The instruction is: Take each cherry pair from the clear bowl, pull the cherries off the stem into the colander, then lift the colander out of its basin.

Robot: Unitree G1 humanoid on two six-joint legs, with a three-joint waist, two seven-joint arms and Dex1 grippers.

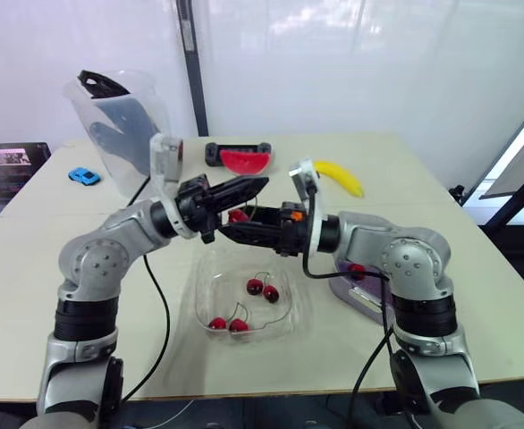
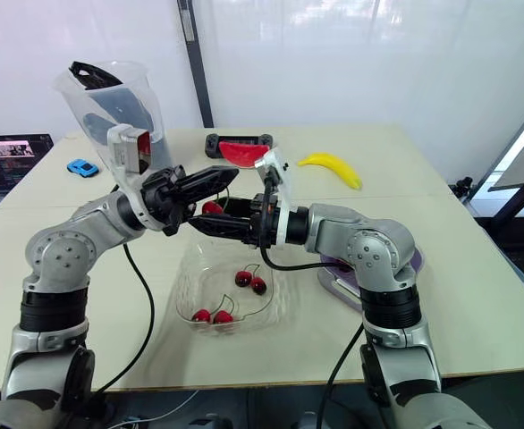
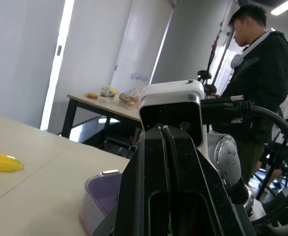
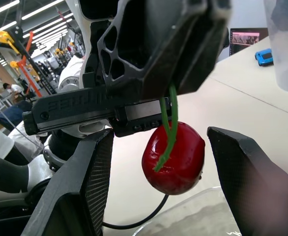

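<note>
My left gripper [image 1: 255,186] is shut on the green stem [image 4: 167,123] of a cherry pair, held above the clear bowl [image 1: 201,284]. One red cherry [image 1: 237,216] hangs from that stem just under the left fingers. My right gripper [image 1: 233,229] is open, with one finger [image 4: 85,187] on each side of the cherry [image 4: 173,157] and not touching it. Two more cherry pairs [image 1: 262,289] [image 1: 228,324] lie in the bowl. The purple colander in its basin [image 1: 362,299] sits to the right of the bowl, largely hidden under my right forearm, with something red [image 1: 358,268] showing in it.
A banana [image 1: 341,176] and a watermelon slice [image 1: 244,161] on a black holder lie toward the far side of the table. A tall clear container [image 1: 123,121] and a blue toy car [image 1: 84,176] stand far left. A person [image 3: 262,73] stands beyond the table's right side.
</note>
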